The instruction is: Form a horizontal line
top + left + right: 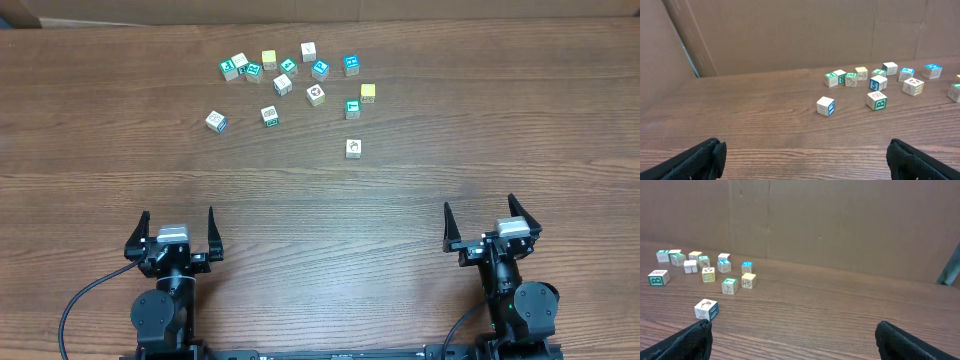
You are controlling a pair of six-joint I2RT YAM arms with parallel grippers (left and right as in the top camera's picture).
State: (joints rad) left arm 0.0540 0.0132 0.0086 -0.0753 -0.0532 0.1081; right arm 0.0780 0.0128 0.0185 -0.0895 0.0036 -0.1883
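Overhead claws: left claw (177, 214) and right claw (480, 203) are both wide and empty. Each should reach far and take one cube at a time.
Overhead cubes (283, 84): tiny, white, teal and yellow, scattered at the bench's (320, 190) far side, not lined up.
Left wrist: pinch the front cube (825, 106) by its flat sides.
Right wrist: the near cube (706, 309) sits alone.

Tiny picture cubes (283, 84), white faces with teal or green sides, scattered loose ahead of me, three bunched at left

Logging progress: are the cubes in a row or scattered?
Scattered: the cubes lie loose on the table, most apart, forming no straight row.
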